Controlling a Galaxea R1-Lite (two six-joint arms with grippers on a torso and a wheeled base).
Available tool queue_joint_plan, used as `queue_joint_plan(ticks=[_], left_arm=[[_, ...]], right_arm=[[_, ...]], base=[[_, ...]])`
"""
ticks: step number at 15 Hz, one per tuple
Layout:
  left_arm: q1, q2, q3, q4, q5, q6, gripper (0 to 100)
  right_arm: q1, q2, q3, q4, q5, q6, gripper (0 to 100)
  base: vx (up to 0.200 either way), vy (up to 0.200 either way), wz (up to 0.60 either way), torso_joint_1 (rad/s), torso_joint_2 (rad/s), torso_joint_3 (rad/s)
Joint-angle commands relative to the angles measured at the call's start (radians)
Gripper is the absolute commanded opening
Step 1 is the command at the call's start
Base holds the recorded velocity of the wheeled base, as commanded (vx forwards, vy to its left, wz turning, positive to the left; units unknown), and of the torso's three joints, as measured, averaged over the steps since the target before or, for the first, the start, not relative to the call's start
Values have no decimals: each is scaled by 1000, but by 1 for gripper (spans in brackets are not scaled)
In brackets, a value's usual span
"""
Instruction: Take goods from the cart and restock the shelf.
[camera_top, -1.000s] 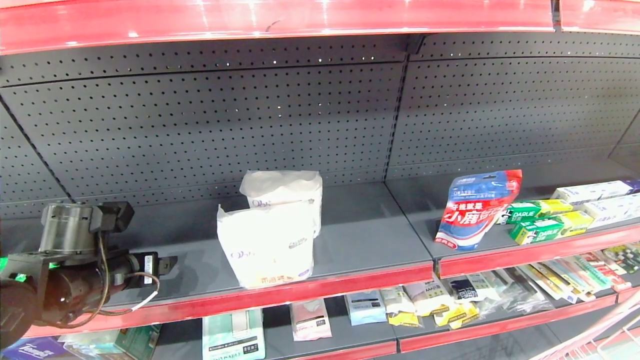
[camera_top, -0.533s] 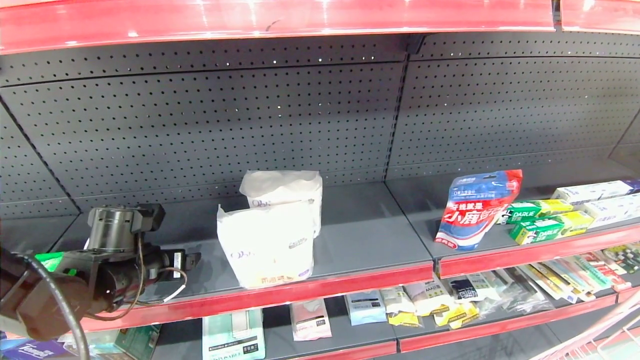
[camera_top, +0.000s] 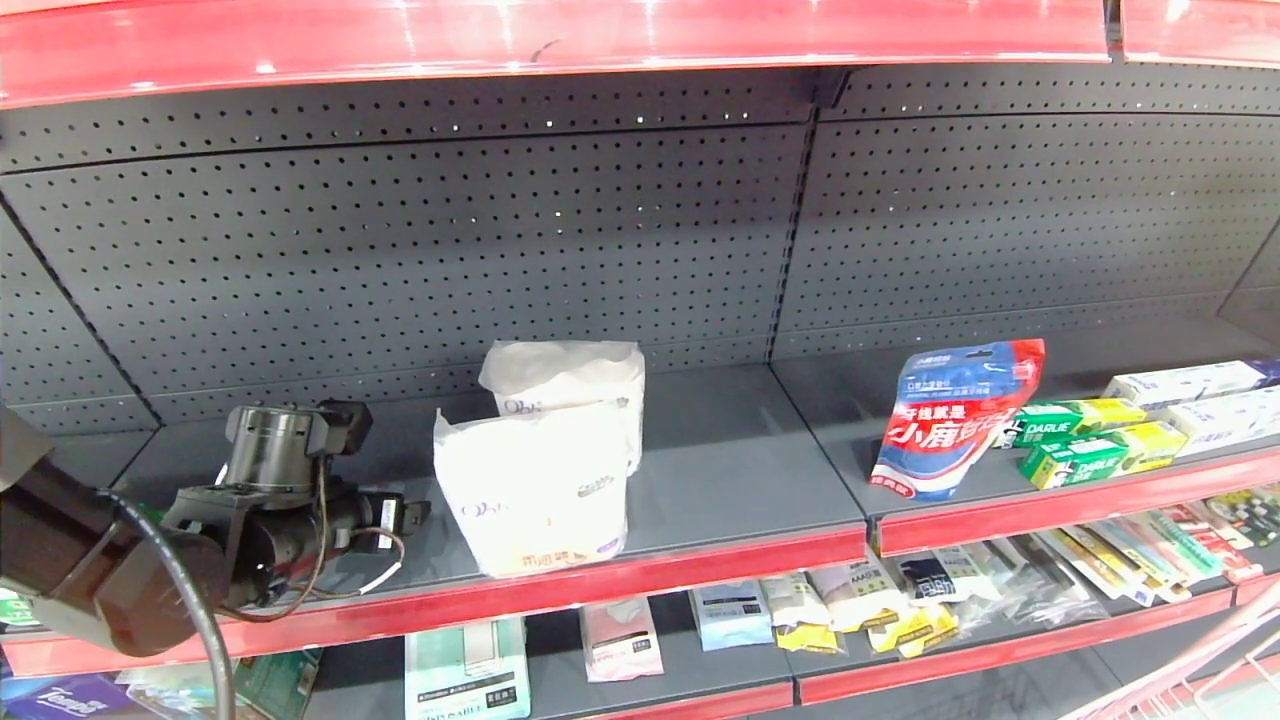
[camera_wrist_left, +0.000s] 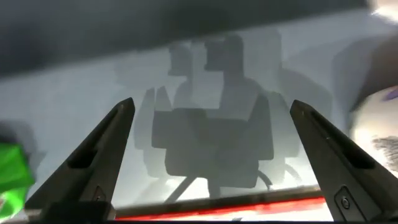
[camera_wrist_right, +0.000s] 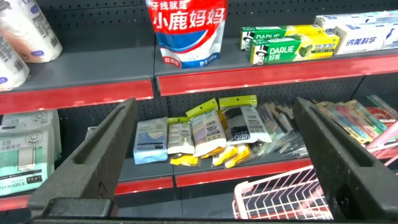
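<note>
Two white soft packs stand on the grey shelf (camera_top: 740, 470), one in front (camera_top: 535, 495) and one behind it (camera_top: 570, 375). My left gripper (camera_top: 412, 514) hovers low over the shelf just left of the front pack, a small gap away. In the left wrist view the left gripper (camera_wrist_left: 212, 107) is open with nothing between its fingers, and the pack's edge (camera_wrist_left: 379, 118) shows beside it. My right gripper (camera_wrist_right: 214, 106) is open and holds nothing, facing the lower shelves above the pink wire cart (camera_wrist_right: 283, 196).
A red and blue pouch (camera_top: 955, 415) leans on the right shelf section beside green toothpaste boxes (camera_top: 1090, 445) and white boxes (camera_top: 1190, 385). Small packets (camera_wrist_right: 205, 130) fill the shelf below. The cart's rim (camera_top: 1190, 665) sits at the lower right.
My left arm has moved right along the shelf, bringing its open gripper close to the front white pack. The goods on the shelf have not moved.
</note>
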Motion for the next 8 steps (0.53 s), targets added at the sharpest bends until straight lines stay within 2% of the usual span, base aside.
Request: queue_joint_plan(ticks=[1, 6, 8], left_arm=[[-26, 23, -28, 0, 0, -3, 100], [-38, 43, -31, -4, -9, -6, 100], [-40, 52, -31, -4, -14, -24, 100]], right_arm=[[0, 2, 0, 0, 0, -1, 100], [0, 2, 0, 0, 0, -2, 100], [0, 2, 0, 0, 0, -2, 100]], base=[[0, 0, 0, 0, 0, 0], [0, 0, 0, 0, 0, 0], [0, 0, 0, 0, 0, 0]])
